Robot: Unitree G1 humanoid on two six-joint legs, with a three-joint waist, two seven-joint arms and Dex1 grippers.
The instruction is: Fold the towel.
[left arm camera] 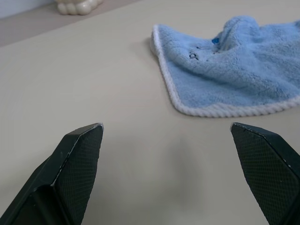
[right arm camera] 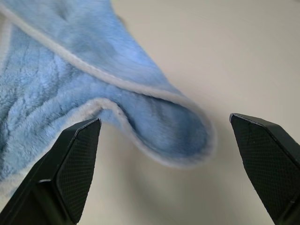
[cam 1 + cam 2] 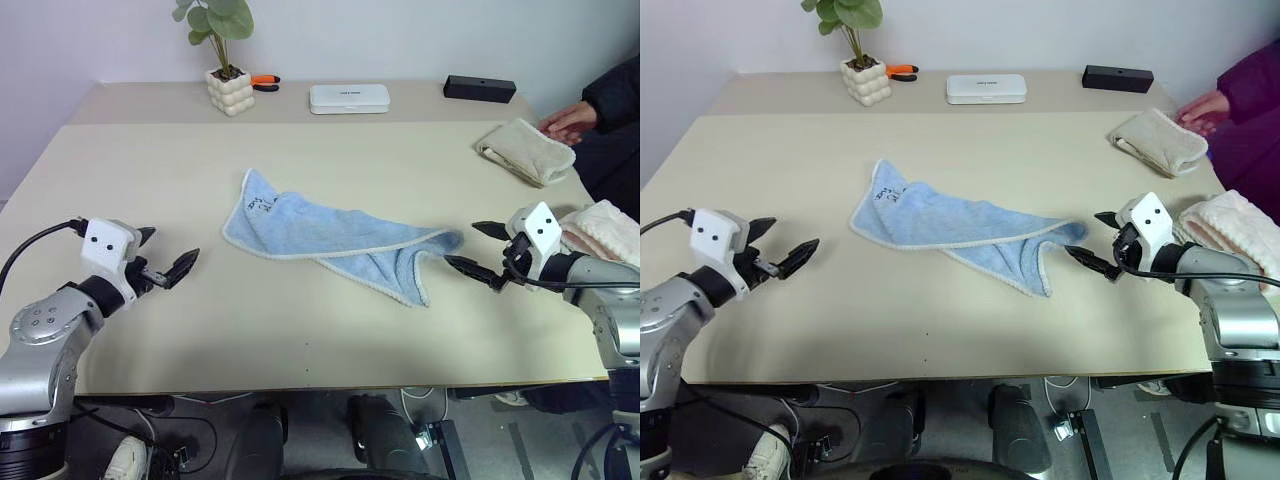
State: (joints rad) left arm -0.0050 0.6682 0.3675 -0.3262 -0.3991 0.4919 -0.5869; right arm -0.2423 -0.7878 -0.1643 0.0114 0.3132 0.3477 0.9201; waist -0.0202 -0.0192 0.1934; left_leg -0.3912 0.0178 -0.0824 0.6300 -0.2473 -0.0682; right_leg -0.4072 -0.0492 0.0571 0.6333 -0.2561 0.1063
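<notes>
Gaping wide, both tools empty: left tool (image 3: 166, 254), right tool (image 3: 481, 249) nr towel (image 3: 330, 238).

Both arms have silver-grey metal housings with round screw marks. Each wrist carries a white angular block with two small dark dots. The left gripper (image 3: 167, 262) and the right gripper (image 3: 480, 250) each have two black pointed fingers with fine mesh texture. Black cables run along both forearms.
</notes>
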